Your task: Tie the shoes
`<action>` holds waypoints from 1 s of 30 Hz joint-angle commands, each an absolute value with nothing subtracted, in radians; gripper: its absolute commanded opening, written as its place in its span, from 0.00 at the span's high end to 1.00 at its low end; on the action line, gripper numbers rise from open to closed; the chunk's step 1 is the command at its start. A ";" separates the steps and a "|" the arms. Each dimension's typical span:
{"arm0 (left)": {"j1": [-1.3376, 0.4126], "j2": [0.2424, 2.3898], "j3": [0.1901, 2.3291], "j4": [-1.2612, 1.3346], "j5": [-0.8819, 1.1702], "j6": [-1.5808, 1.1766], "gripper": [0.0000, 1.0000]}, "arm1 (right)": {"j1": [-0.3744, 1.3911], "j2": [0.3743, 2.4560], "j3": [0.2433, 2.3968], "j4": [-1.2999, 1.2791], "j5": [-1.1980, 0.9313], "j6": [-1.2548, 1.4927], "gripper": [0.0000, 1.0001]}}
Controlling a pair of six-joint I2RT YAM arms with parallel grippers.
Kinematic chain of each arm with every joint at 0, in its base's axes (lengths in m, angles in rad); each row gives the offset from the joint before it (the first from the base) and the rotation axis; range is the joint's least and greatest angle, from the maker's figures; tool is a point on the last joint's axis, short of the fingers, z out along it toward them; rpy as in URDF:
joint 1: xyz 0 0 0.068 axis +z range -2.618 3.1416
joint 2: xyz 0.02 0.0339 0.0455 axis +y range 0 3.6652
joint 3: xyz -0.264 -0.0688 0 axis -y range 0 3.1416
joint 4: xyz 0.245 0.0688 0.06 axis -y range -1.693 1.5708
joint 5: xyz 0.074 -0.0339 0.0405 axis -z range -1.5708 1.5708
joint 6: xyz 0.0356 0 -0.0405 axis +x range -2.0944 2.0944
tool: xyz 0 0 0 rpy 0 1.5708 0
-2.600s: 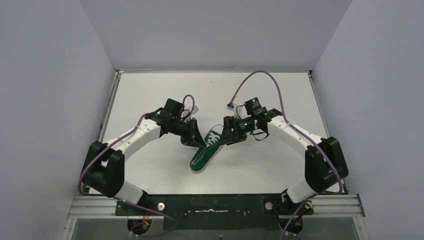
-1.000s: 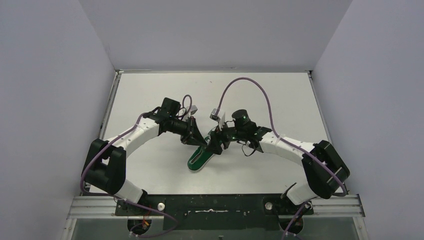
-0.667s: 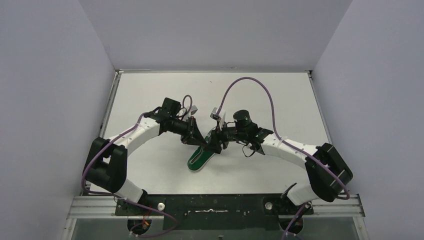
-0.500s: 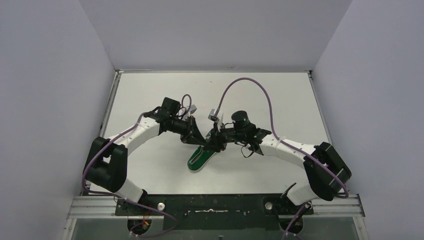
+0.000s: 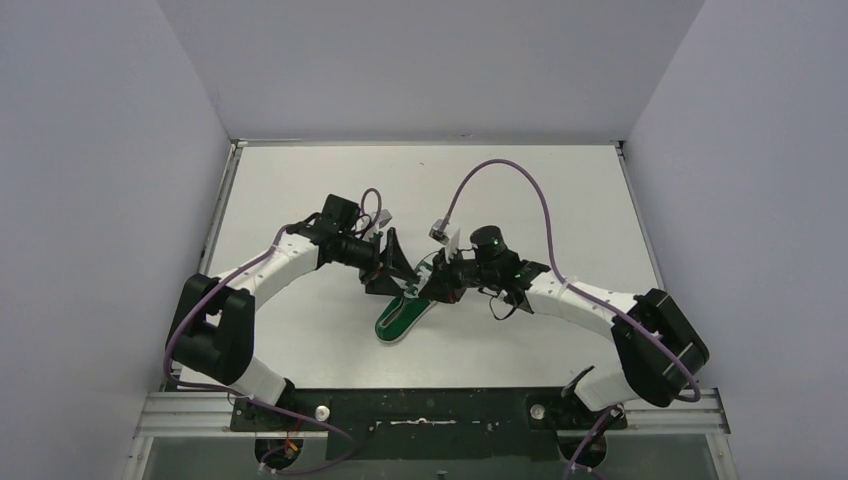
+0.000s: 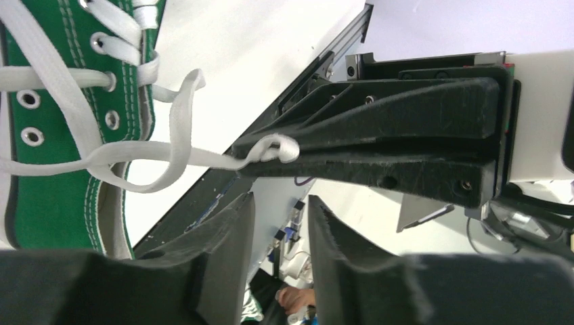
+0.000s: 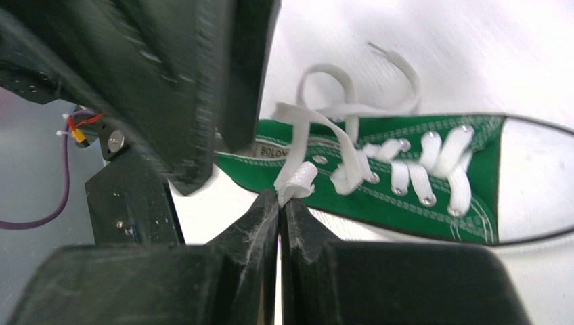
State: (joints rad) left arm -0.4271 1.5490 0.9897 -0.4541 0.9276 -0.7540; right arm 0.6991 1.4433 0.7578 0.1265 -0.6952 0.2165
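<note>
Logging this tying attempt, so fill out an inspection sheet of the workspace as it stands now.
Surface: white tabletop.
Job's things: small green canvas sneaker standing on its sole; its white lace is untied, with a loose loop beside the eyelets.
Clutter: nothing seen.
Grippers: left gripper open, holding nothing; right gripper shut on the lace end.
Cables: purple cables arc off both arms.
Surroundings: plain pale grey walls on three sides.
</note>
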 commanded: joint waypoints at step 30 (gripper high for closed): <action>-0.358 1.977 1.342 -0.795 0.656 -0.549 0.36 | 0.643 1.414 0.783 0.049 -0.639 0.257 1.00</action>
